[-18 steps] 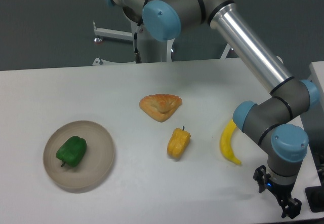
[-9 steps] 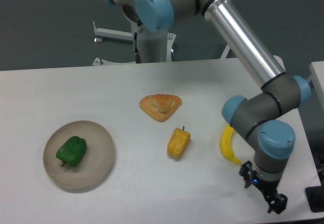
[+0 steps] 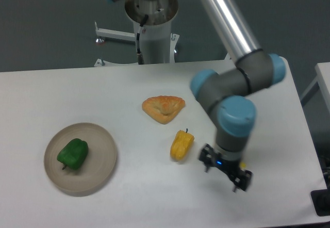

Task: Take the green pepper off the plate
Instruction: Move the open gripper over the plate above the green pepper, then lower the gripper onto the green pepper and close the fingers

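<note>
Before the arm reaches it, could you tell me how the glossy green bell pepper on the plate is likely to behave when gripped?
The glossy, lobed green bell pepper looks smooth, so it may slip between fingers. It lies on its side on the round beige plate, so a nudge could rock or roll it. It keeps a blocky shape, so it is probably stiff rather than floppy.

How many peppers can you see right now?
2. The green pepper lies on the plate at left; the yellow pepper lies on the table near the middle, just left of the gripper. The arm may hide others.
</note>
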### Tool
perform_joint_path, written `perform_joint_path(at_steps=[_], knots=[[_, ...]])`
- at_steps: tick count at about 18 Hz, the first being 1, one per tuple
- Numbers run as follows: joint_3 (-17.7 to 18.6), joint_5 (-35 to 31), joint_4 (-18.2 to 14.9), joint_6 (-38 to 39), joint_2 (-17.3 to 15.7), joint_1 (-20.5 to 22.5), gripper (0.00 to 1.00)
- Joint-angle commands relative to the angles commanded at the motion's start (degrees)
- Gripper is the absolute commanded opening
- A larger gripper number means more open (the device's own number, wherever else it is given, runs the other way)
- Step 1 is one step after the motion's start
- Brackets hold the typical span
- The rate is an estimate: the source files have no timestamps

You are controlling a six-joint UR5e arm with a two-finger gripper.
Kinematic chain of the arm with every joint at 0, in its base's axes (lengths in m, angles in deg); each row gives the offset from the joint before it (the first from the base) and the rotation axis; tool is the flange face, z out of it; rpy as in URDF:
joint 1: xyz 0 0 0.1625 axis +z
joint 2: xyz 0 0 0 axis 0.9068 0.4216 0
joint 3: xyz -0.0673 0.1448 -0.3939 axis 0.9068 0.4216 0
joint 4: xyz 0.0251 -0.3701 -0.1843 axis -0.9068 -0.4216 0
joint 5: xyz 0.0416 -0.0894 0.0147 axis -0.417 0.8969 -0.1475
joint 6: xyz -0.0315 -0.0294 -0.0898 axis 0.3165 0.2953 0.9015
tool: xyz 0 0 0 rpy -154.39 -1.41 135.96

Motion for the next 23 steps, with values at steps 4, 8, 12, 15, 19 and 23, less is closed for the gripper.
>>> perform_joint_path(at_steps=[4, 8, 12, 15, 19, 23], knots=[[2.99, 0.09, 0.00, 10.03, -2.55, -3.78, 1.00], [6.51, 1.66, 2.11, 21.20, -4.84, -7.91, 1.00], [11.33, 3.25, 3.25, 25.52, -7.48, -12.56, 1.00], [15.55, 3.43, 7.01, 27.80, -7.83, -16.26, 1.00], [18.20, 4.22, 11.60, 30.62, -8.01, -19.60, 1.00], [18.91, 6.41, 11.87, 30.80, -7.83, -20.75, 1.00]])
